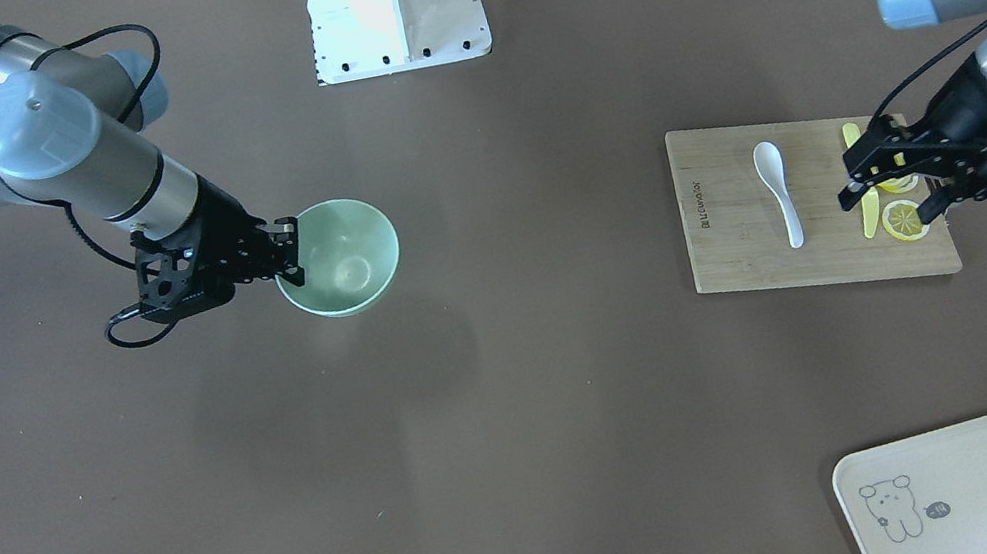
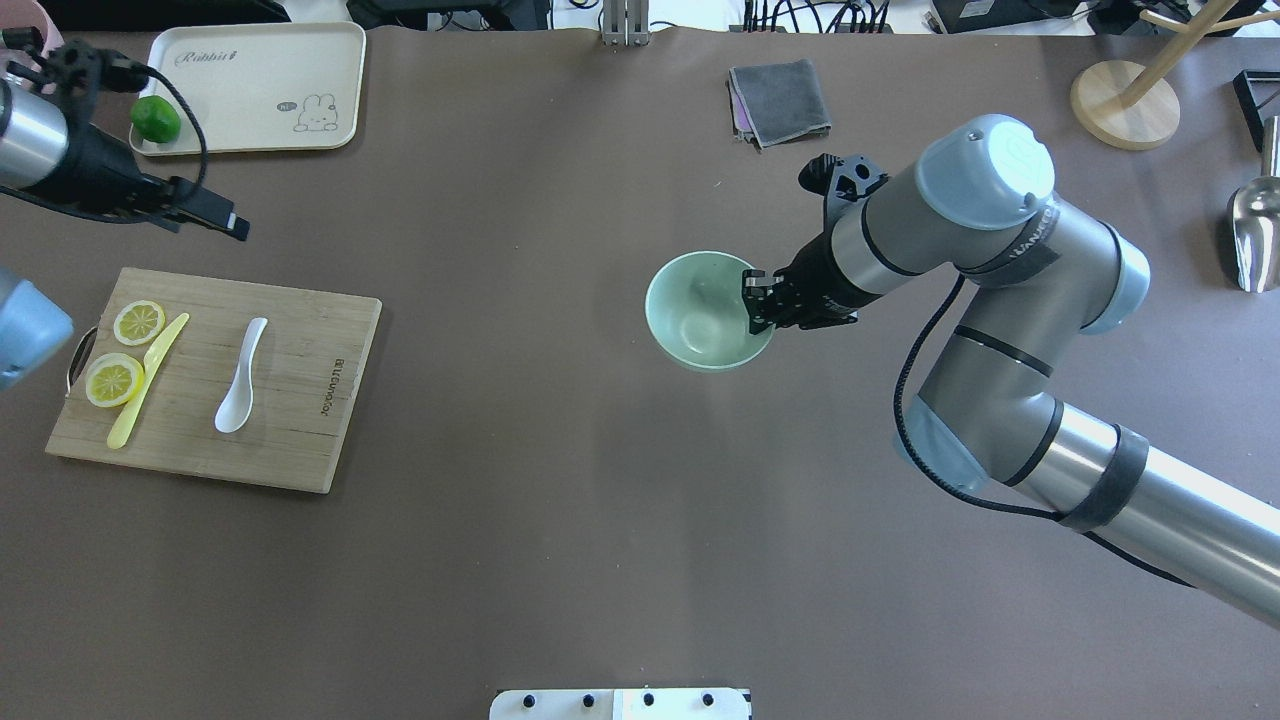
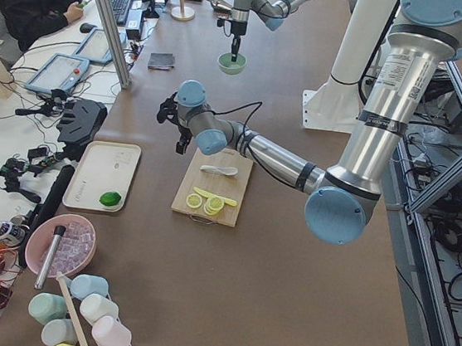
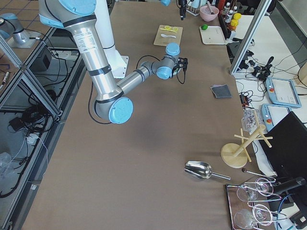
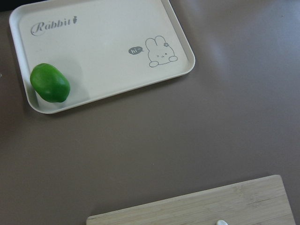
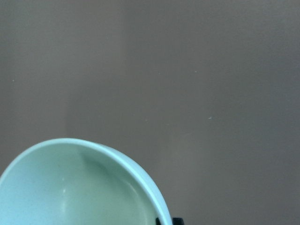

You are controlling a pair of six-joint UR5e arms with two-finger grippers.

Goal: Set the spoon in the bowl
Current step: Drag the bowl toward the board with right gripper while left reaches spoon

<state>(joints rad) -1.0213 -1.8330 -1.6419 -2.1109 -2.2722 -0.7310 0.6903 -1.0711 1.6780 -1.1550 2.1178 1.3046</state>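
overhead exterior, lower left: spoon (image 2: 240, 378) lies loose on the cutting board (image 2: 310, 400). mid-frame, right end effector (image 2: 752, 300) clamps the rim of the bowl (image 2: 695, 310) — a thin pinch that may slip. upper left, left end effector (image 2: 238, 228) hangs open — could snag the yellow knife (image 2: 150, 380).

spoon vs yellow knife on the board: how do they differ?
The spoon is white, with an oval scoop and a thick handle; the knife is yellow, slim and longer. The spoon lies alone mid-board; the knife lies against the lemon slices. Both lie flat on the cutting board, slanted alike.
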